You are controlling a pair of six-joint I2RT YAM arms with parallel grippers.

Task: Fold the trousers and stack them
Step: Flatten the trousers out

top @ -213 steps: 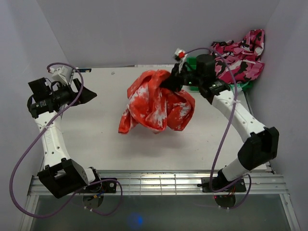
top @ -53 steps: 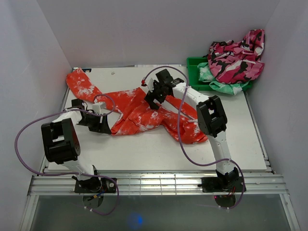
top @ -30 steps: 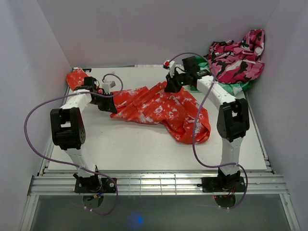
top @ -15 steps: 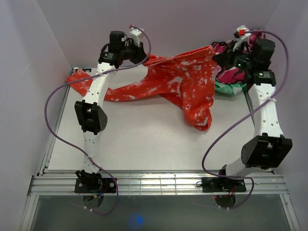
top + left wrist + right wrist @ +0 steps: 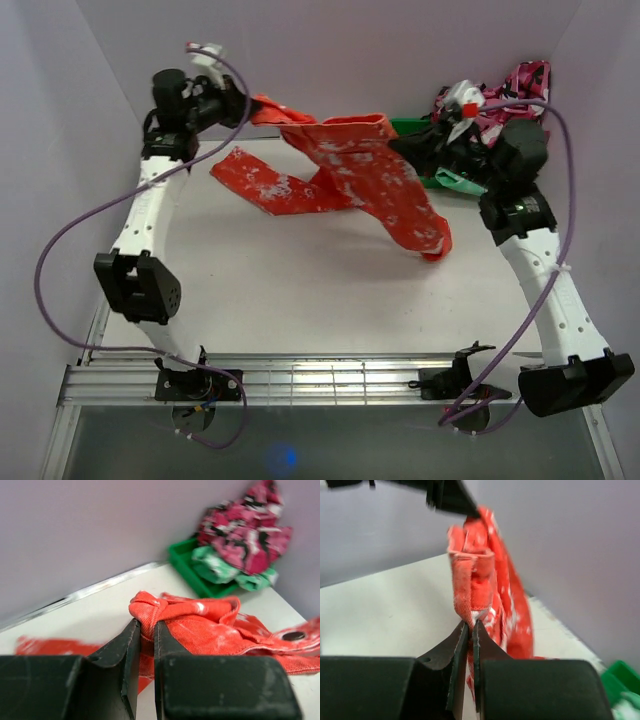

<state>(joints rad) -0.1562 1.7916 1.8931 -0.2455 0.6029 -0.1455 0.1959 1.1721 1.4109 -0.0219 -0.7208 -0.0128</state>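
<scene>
Top external view shows me the trousers (image 5: 352, 172) lifted and strung between my two arms at the far side of the surface (image 5: 300, 300); the waist end hangs in the air as a loose band across the back, lower on the left and higher on the right; one leg trails down to the left and lies on the surface, and the other runs forward and to the right, its end low near the surface, though I cannot tell whether it touches. The cloth is bright red-orange with white speckles, wrinkled and twisted rather than flat.

Left wrist view has my left tool (image 5: 146, 630) clamped on a thick bunched fold of the trousers; the two dark fingers (image 5: 125, 650) stand a little apart with the red wad pressed between them; the cloth runs off to the right from the grip, and a small dark round button (image 5: 293, 636) shows on it near the frame's edge.

Right wrist view has my right tool (image 5: 470, 626) pinched nearly together on a thin edge of the same cloth; a folded red band rises from the grip toward the other arm's tool at the top of that frame, which holds the far end.

Beyond the trousers, in the far right corner, a green bin (image 5: 186, 562) sits on the surface; a mint-green and white garment (image 5: 216, 566) spills over its side, and a pink, black and white camouflage garment (image 5: 250, 522) is heaped on top.
</scene>
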